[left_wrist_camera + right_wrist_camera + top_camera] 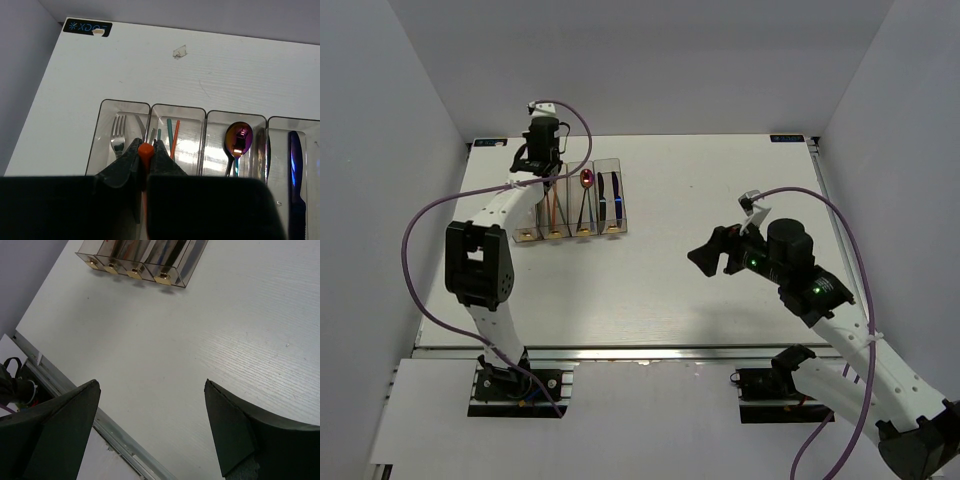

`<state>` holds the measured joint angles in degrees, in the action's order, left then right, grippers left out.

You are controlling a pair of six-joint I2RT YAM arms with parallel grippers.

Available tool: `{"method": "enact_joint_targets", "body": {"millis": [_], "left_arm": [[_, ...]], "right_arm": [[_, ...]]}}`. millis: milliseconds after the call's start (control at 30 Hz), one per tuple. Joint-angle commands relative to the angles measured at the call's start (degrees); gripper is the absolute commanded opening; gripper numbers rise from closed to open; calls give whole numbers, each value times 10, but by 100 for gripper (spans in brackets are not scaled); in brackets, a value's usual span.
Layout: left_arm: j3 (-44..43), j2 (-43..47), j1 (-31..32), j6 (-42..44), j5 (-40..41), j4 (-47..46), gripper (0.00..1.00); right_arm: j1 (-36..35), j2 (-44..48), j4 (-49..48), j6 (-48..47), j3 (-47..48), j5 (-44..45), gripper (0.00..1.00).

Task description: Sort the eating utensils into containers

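My left gripper (146, 145) is shut on an orange chopstick (146, 152), whose blunt end pokes out between the fingertips. It hangs over the far end of the containers (150, 106), above the wall between the first and second bins. Forks (118, 135) lie in the first bin. A green chopstick (170, 130) and a second orange one (175, 136) lie in the second. The pink-bowled spoon (238, 139) is in the third and the blue knife (295, 170) in the fourth. My right gripper (151, 385) stands open over bare table, holding nothing.
The overhead view shows the containers (570, 225) at the left back of the table, with the left gripper (542, 160) at their far end and the right gripper (705, 258) well to their right. A metal rail (125, 440) runs along the table's near edge. White walls enclose three sides.
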<state>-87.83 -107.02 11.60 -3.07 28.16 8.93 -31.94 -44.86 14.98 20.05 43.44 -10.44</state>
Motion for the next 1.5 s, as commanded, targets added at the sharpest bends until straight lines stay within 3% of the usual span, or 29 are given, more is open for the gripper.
{"method": "enact_joint_targets", "body": {"millis": [0,167,467,633,733,833,900,1067,1233,1467], "left_arm": [[-17,-5,-3,-8,-21,-9,5],[-11,-20,-3,-10,-28,-12,16],[1,1,-3,-35,-53,20,61],[-12,42,-3,-44,-36,64,68],[-17,91,-3,-71,-22,105,72],[-3,160,-3,-115,-27,162,78],[30,227,-3,-148,-28,197,97],[179,398,-3,-188,-32,240,98],[279,594,-3,-186,-14,264,98],[367,743,-3,-213,22,280,98]], "right_arm": [[1,0,-17,-12,7,-9,89],[1,7,-13,-12,3,-6,89],[1,11,-5,-14,10,9,89],[1,11,7,-18,24,16,89],[1,6,41,-23,46,64,89],[1,-1,97,-26,81,168,89],[2,-1,122,-27,97,241,89],[1,13,191,-45,153,357,89],[1,16,249,-51,212,375,89],[1,58,282,-61,228,365,89]]}}
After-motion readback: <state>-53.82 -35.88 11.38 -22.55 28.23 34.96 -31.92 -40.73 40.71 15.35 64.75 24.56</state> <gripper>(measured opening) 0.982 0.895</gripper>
